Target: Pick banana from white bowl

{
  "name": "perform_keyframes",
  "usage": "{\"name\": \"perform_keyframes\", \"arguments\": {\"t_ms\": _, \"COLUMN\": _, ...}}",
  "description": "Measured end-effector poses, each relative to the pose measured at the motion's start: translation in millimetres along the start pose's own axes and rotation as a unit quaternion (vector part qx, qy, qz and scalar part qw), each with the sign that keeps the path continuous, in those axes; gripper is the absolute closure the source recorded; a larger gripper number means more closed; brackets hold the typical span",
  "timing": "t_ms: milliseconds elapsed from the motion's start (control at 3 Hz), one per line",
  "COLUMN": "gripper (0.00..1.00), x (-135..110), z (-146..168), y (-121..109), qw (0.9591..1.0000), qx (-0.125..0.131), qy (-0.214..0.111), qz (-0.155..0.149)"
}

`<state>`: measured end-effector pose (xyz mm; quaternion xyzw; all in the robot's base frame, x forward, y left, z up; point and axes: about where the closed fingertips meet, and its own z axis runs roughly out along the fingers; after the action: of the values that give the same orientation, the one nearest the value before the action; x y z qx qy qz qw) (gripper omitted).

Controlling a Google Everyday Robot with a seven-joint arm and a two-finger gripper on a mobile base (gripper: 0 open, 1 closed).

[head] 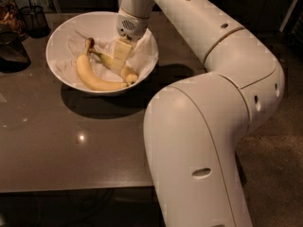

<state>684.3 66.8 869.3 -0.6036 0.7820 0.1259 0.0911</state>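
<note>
The white bowl [61, 41], lined with crumpled white paper, stands at the back left of the dark table. Two bananas lie in it. The banana [129, 74], shorter and deeper yellow with a greenish stem, lies on the right side of the bowl. A paler, longer, curved banana [94, 81] with a brown stem tip lies to its left along the front wall. My gripper [121, 56] reaches down into the bowl and sits right on the middle of the banana, hiding that part; the stem shows to its left and the tip to its lower right.
My white arm [213, 103] arcs over the right side of the table and fills the right foreground. A black mesh cup [34, 19] and a dark container [12, 51] stand at the far left. The table's front edge [71, 188] runs across the bottom.
</note>
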Motion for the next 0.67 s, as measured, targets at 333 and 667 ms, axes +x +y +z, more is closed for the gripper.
{"name": "perform_keyframes", "arguments": {"t_ms": 333, "gripper": 0.00, "x": -11.4, "z": 7.4, "y": -9.2, "qw": 0.9998, "qx": 0.013, "qy": -0.017, "qz": -0.001}}
{"name": "perform_keyframes", "arguments": {"t_ms": 667, "gripper": 0.00, "x": -11.5, "z": 7.4, "y": -9.2, "qw": 0.9998, "qx": 0.013, "qy": -0.017, "qz": -0.001}}
